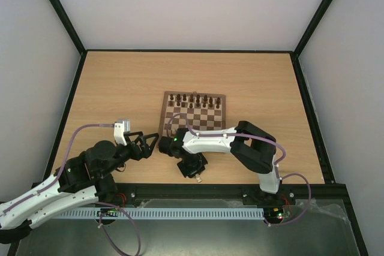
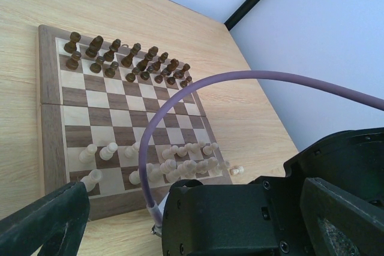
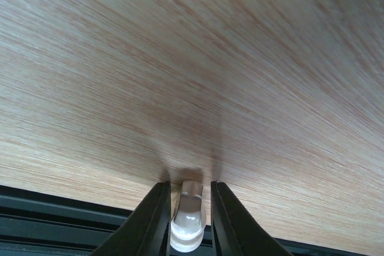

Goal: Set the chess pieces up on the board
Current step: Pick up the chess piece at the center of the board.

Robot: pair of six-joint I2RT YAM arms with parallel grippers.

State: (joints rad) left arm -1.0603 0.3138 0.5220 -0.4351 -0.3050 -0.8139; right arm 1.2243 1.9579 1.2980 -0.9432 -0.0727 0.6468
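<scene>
Pinching pale chess piece in R gripper, nearly closed; tiny, light, smooth wood, prob slippery, so grip at waist, gently. Holding L gripper apart, empty.

In the top view the right arm lies across the lower rows of the board, hiding what stands there; the dark pieces along its upper edge are too small to tell apart. The right wrist view's bottom edge cuts off the right gripper but not the pale piece it holds — kind unclear. In the left wrist view, black housing at lower right covers the board's corner.
</scene>
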